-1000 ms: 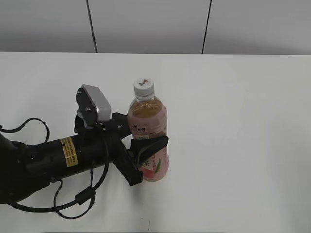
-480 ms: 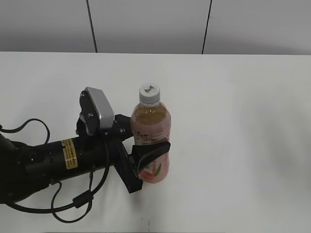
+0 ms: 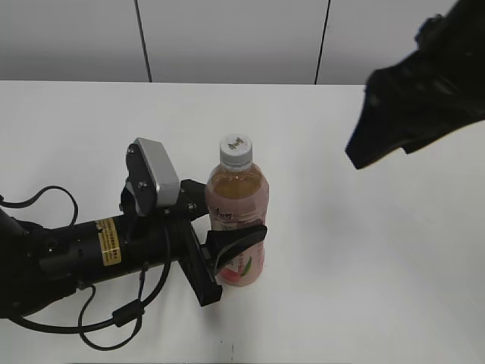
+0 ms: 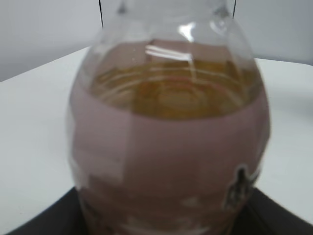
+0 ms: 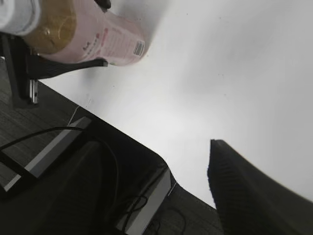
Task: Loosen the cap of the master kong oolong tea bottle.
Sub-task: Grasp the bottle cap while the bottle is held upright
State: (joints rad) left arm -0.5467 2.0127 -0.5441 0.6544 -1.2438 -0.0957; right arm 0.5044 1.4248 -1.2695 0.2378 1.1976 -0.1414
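Arriving from the upper right, the right gripper, mostly open, nears the cap while the left gripper clamps the master kong oolong tea bottle on the desk.

**Where everything sits**

The master kong oolong tea bottle stands upright on the table, a little left of the middle. The cap sits on top of its neck. My left gripper reaches in from the left, one finger before the bottle's lower half and one behind it, both touching it. My left arm lies along the table's near left side. My right gripper hangs above the table's far right, well apart from the bottle. A wall rises behind the table.
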